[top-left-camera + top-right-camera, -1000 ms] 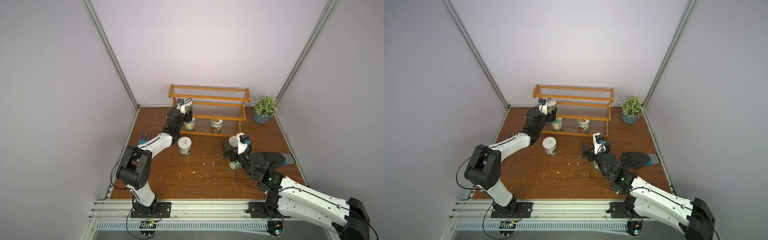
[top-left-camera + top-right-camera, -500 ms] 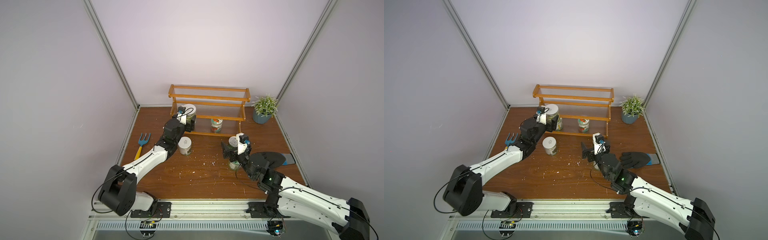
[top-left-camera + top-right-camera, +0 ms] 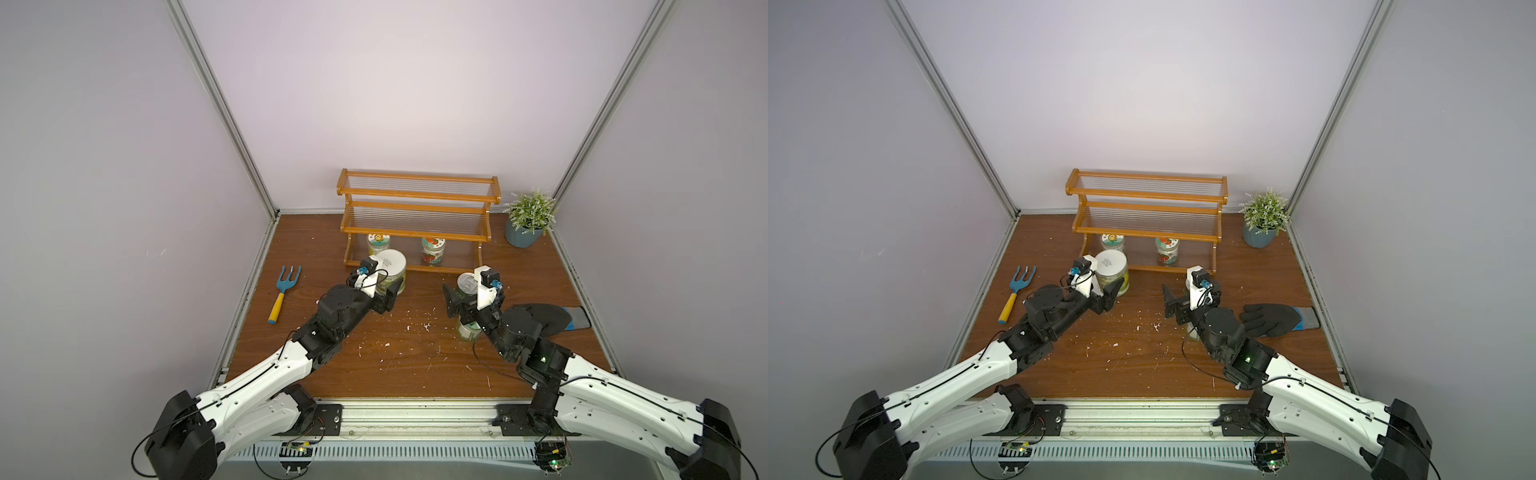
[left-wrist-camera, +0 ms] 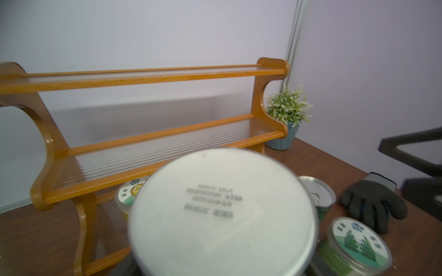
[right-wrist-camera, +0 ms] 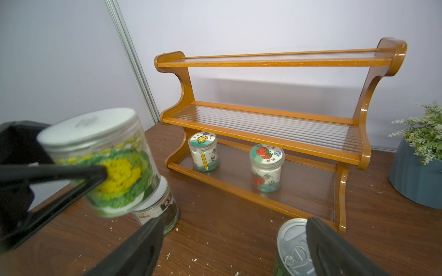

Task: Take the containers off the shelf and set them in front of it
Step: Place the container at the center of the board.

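The orange-brown shelf (image 3: pixel 415 208) stands at the back in both top views. Two containers sit on its bottom tier: a sunflower-lid jar (image 5: pixel 204 153) and a tomato-lid jar (image 5: pixel 265 167). My left gripper (image 3: pixel 384 291) is shut on a white-lidded jar (image 3: pixel 390 266) with green and yellow print, held in the air in front of the shelf. Right below it a white-lidded can (image 5: pixel 160 208) stands on the table. My right gripper (image 5: pixel 227 258) is open beside a pull-tab tin (image 5: pixel 294 248). A short green-lid jar (image 4: pixel 356 241) stands near that tin.
A blue garden fork (image 3: pixel 284 291) with a yellow handle lies at the left. A black glove (image 3: pixel 544 318) lies at the right by my right arm. A potted plant (image 3: pixel 525 232) stands right of the shelf. White crumbs dot the wooden table (image 3: pixel 395 357).
My left arm has drawn back from the shelf, carrying the white-lidded jar out to the front. The right arm has not moved.
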Controlling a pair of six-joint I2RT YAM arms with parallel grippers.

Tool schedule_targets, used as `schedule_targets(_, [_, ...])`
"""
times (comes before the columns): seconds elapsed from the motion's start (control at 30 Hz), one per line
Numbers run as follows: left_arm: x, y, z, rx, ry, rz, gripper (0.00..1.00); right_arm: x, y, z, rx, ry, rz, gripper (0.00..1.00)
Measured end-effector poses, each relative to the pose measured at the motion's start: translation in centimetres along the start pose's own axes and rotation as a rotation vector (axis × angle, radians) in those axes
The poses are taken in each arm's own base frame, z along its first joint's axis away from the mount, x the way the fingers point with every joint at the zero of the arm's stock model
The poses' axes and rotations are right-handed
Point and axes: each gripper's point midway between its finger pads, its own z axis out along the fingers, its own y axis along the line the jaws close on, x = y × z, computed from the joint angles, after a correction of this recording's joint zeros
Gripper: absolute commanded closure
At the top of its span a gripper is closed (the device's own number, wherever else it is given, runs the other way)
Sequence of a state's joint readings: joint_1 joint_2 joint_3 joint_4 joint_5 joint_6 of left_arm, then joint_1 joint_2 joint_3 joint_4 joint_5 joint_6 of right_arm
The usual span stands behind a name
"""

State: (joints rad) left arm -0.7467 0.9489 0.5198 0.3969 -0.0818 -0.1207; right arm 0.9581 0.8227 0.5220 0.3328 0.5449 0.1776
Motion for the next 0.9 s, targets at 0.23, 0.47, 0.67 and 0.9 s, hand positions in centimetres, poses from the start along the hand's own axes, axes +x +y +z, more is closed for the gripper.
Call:
schedule_targets(0.23, [5.4,-1.9,-1.9,0.024,0.101,-0.032,0.44,-0.4,-0.2,-0.2,0.002,-0.012,-0.004,0.01])
schedule_targets(0.47, [9.4,0.4,-3.7,-0.081,0.149,-0.061,0.45,-0.6,-0.4,-0.2,0.008,-0.018,-0.015,0.01])
schedule_targets(0.67, [13.8,2.1,-4.9,-0.159,0.207,-0.073,0.45,-0.7,-0.6,-0.2,0.015,-0.023,-0.025,0.01])
schedule_targets(0.9, [16.7,3.5,-5.6,-0.231,0.224,-0.085,0.45,-0.7,-0.7,-0.1,0.018,-0.023,-0.034,0.01])
